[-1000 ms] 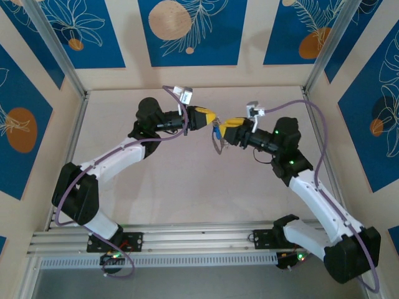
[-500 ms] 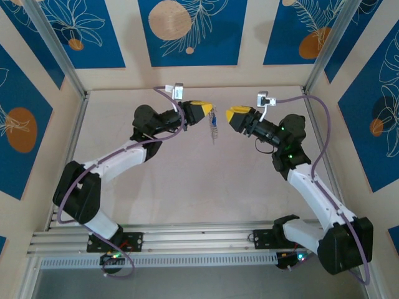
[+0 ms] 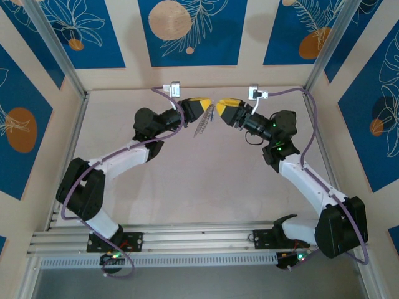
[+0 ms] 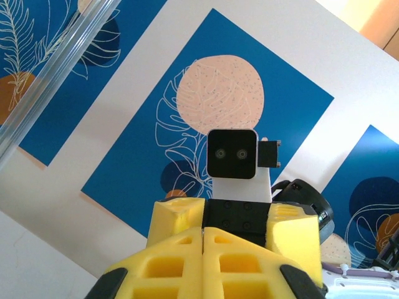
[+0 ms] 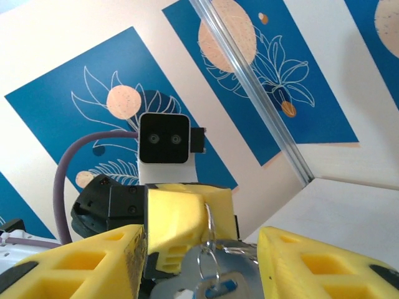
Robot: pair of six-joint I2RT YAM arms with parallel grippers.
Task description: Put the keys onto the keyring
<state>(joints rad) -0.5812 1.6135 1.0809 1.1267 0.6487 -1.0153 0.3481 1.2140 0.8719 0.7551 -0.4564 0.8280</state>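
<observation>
In the top view my left gripper (image 3: 206, 108) is held high near the back wall, shut on the keyring (image 3: 202, 125), which hangs below it as a grey loop with a pale toothed strip. The right wrist view shows those yellow left fingers (image 5: 181, 227) pinching a thin wire loop of the keyring (image 5: 209, 233). The blue head of the key (image 5: 225, 288) dangles just under it. My right gripper (image 5: 201, 240) is open, its pads wide apart on either side of the hanging key. In the left wrist view the left gripper (image 4: 204, 233) is pressed shut, and the keyring is hidden there.
The two grippers face each other tip to tip, a few centimetres apart, above the pale table (image 3: 199, 180). Patterned blue walls and an aluminium corner post (image 3: 324, 50) enclose the back and sides. The right wrist camera (image 4: 232, 153) looks straight at the left one.
The right gripper let go near the key, backed off, then came close again. Both grippers moved toward the back wall, and the keyring stayed hanging from the left gripper.
</observation>
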